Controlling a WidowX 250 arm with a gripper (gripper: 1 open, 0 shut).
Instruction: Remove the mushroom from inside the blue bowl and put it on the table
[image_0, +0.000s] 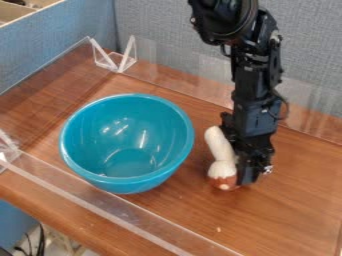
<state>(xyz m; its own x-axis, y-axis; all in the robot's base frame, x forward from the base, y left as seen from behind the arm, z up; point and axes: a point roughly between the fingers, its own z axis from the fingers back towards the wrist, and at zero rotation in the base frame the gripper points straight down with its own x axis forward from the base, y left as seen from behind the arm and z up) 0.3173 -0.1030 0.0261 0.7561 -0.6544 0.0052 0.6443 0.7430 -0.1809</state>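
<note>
Your gripper (241, 178) sits low against the mushroom (219, 157), beside the blue bowl (128, 143); you can't tell whether its jaws grip. Lifting or swinging away while they touch the cap could tip or drag it.

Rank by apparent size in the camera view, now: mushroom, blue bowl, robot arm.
Largest to smallest:
1. Blue bowl and robot arm: too close to rank; the arm is taller, the bowl wider.
2. Mushroom: clearly smallest.
</note>
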